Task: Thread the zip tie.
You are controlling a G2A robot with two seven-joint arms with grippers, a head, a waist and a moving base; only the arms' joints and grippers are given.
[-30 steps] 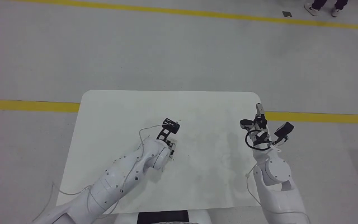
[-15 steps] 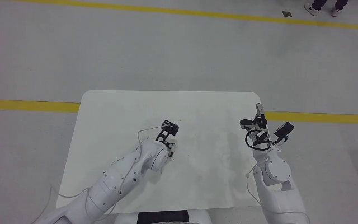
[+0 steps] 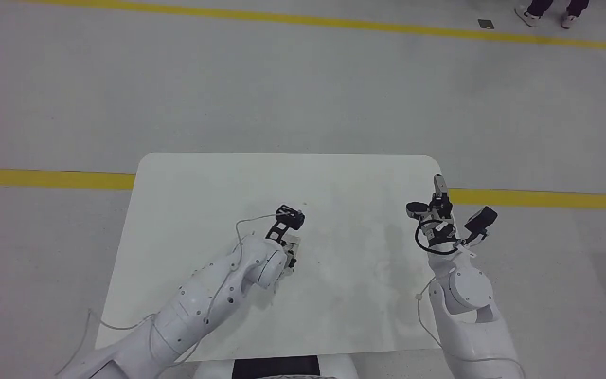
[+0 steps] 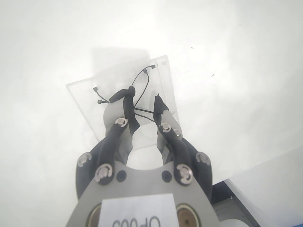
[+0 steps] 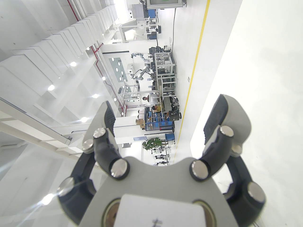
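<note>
Blk zip tie (image 4: 144,71), clear see-thru plate (image 4: 163,81), plain white table (image 3: 360,189), grey floor (image 3: 284,85) w/ yellow stripes (image 3: 57,178)

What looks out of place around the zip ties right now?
The black zip ties lie crossed in a loose tangle on the clear plate. Some run between the open fingers of the left gripper, so isolating one may be tricky. The right gripper, open and empty, points out into the room.
</note>
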